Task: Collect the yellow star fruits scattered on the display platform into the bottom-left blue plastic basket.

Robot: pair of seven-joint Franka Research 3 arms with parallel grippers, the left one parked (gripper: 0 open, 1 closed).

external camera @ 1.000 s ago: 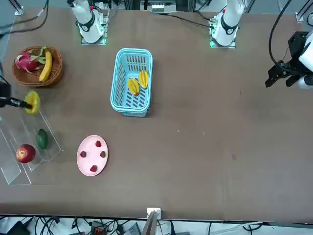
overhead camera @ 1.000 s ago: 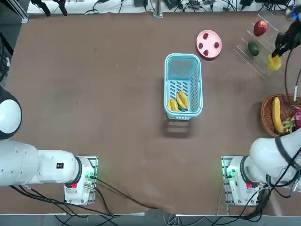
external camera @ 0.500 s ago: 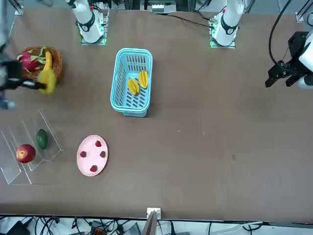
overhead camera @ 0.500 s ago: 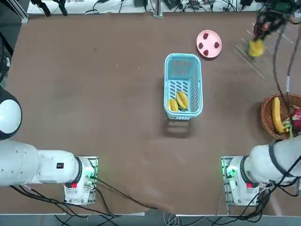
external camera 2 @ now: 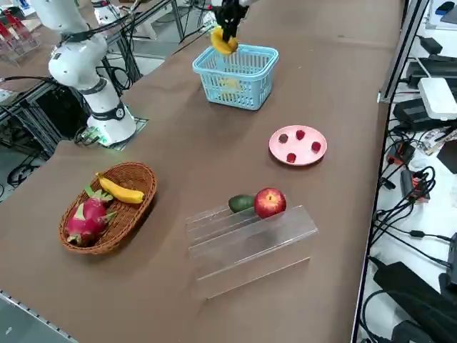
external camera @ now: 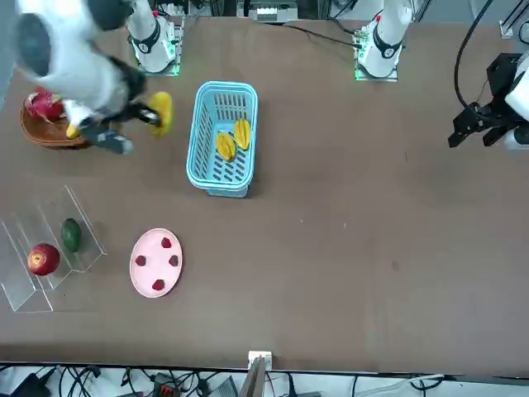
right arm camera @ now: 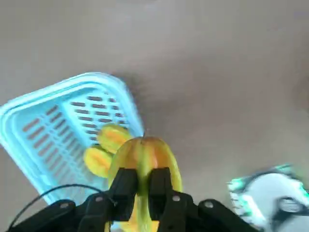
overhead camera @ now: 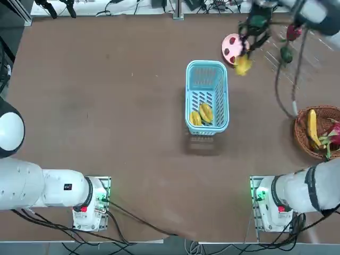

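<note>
One ridged yellow star fruit (right arm camera: 144, 159) sits clamped in the right gripper (right arm camera: 143, 186) beside the slotted blue plastic basket (overhead camera: 207, 66).

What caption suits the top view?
Right gripper carries the third star fruit toward the blue basket.

The right arm reaches far across the tabletop toward its far edge, right of centre, raised above the surface. The right gripper (right arm camera: 142, 193) points down, jaws clamped on a star fruit (right arm camera: 145, 157).
</note>
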